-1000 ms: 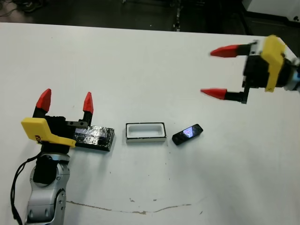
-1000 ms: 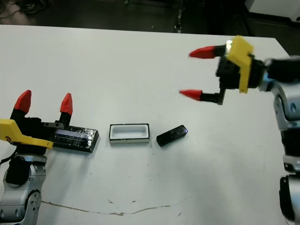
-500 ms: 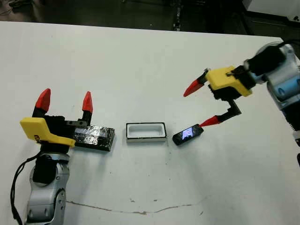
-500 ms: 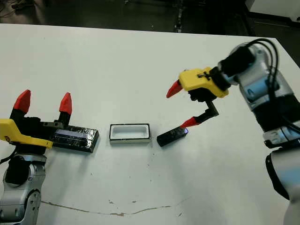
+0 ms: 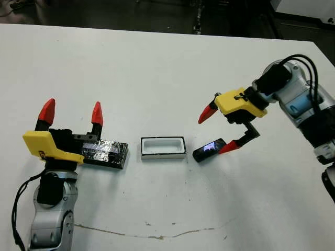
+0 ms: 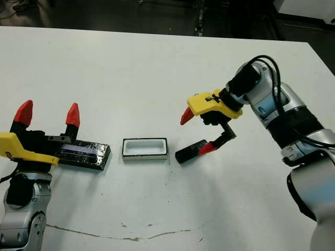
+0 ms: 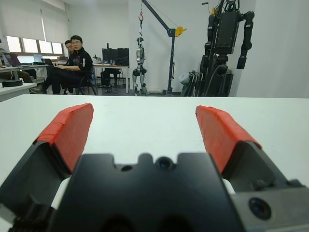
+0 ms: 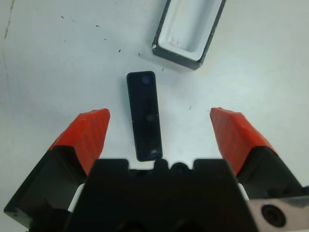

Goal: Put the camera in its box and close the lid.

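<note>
- Right end effector (image 5: 216,130): fingers spread wide, holding nothing, hanging just above the camera (image 5: 209,150) with one red tip on each side of it. The wrist view shows the camera lying between the two fingers, lengthwise along the approach line.
- Camera: flat on the white table (image 5: 157,68), glossy face up, skewed, just beside the right end of the box (image 5: 163,147), not touching it.
- Box: upright, hollow open and empty, between camera and lid (image 5: 105,152).
- Lid: flat on the table, left of the box, partly under the left end effector (image 5: 72,112), whose fingers are spread and hold nothing.
- Handling judgement: the camera looks small, rigid and light; the glossy face is likely slippery and prone to scratches. Its low profile leaves little edge to catch.
- Recommended hold: across the two long side edges near mid-length, fingertips low against the table, moderate pressure.
</note>
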